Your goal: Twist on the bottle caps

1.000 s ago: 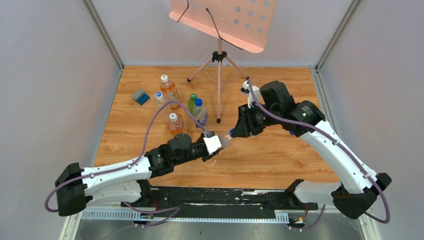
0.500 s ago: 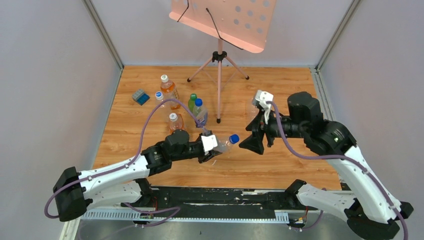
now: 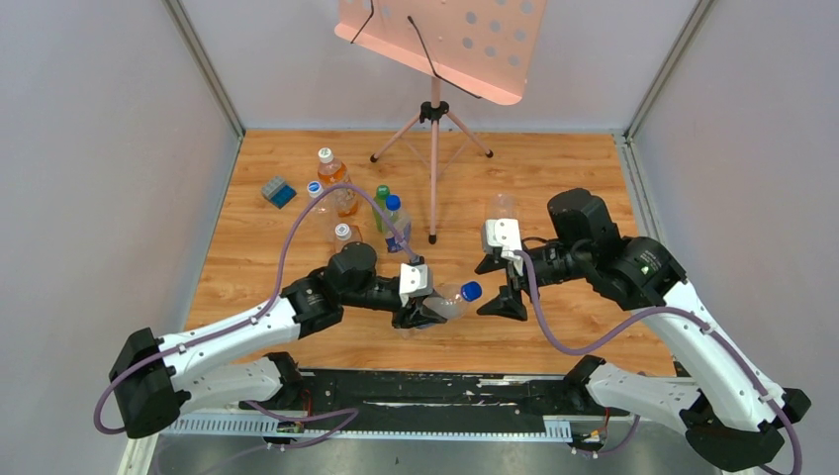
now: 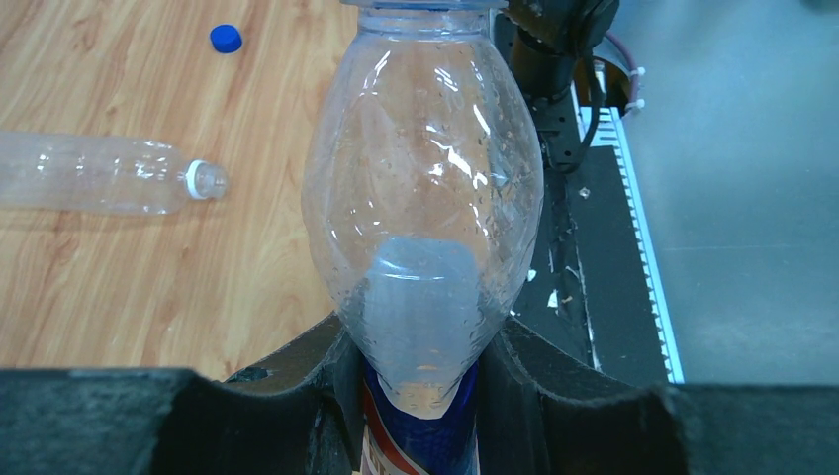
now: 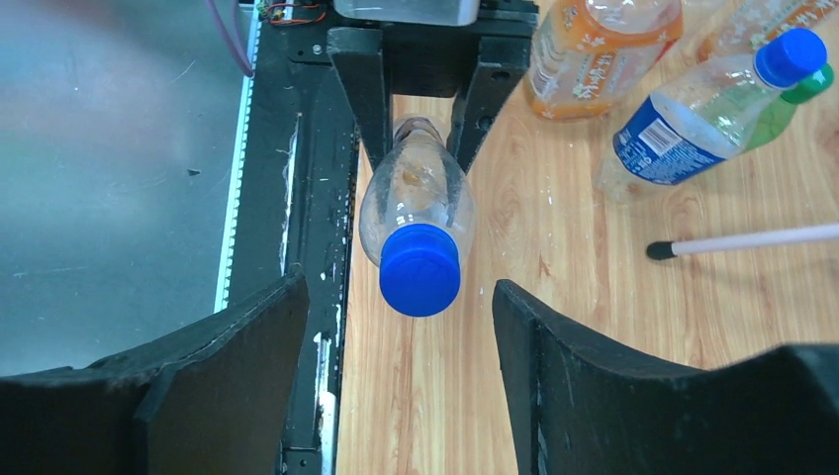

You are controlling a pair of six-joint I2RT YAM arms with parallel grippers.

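Observation:
My left gripper (image 3: 420, 307) is shut on the lower body of a clear bottle (image 3: 447, 299), held level with its neck pointing right. A blue bottle cap (image 3: 471, 291) sits on that neck. The left wrist view shows the bottle (image 4: 420, 178) wedged between the jaws (image 4: 420, 396). My right gripper (image 3: 498, 287) stands open just right of the cap, not touching it. In the right wrist view the cap (image 5: 419, 268) faces my open right gripper (image 5: 399, 327). A loose blue cap (image 4: 226, 39) lies on the table beyond an uncapped clear bottle (image 4: 89, 186).
Several capped bottles stand at the back left: an orange one (image 3: 336, 178), a blue-capped one (image 3: 396, 220) and a green one (image 3: 380, 203). A blue-grey block (image 3: 278, 191) lies left of them. A pink music stand (image 3: 433, 129) rises at the back centre.
My right gripper let go of the blue cap, opened and moved slightly toward the front edge. The left arm carried the capped bottle slightly nearer the front edge.

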